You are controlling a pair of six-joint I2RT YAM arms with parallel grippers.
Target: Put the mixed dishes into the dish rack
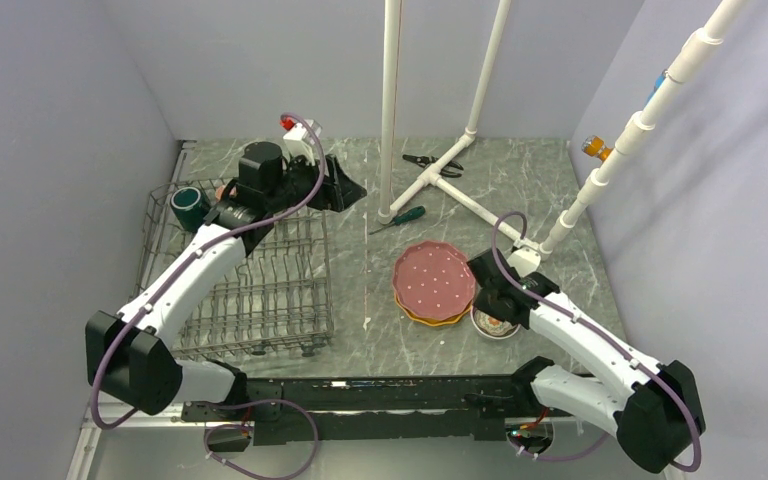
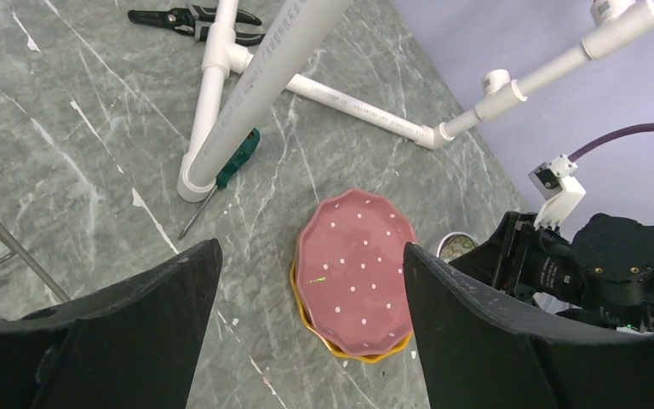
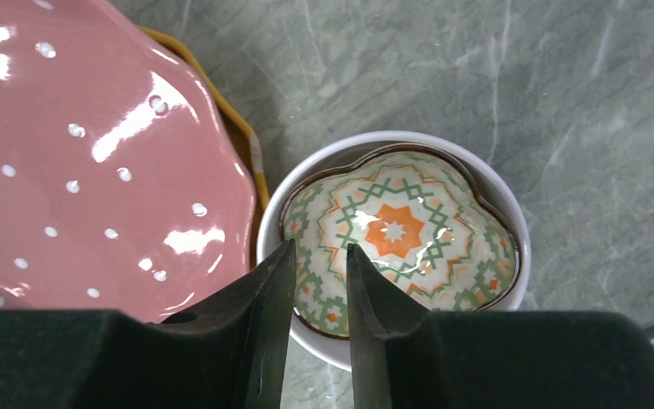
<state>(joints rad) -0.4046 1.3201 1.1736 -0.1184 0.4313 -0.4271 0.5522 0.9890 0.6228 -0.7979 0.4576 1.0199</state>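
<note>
The pink scalloped plate with white dots lies on the yellow-orange plate right of centre; both also show in the left wrist view, the pink plate on the yellow-orange plate. A floral bowl sits nested in a white bowl beside them. My right gripper hovers over the bowls' back-left rim, jaws a narrow gap apart; I cannot tell if they touch. My left gripper is wide open and empty, held high at the dish rack's back right corner. A dark green mug stands in the rack's back left corner.
A white pipe frame stands at the back centre and right. A green-handled screwdriver and pliers lie by its base. The grey walls close in on the left, back and right.
</note>
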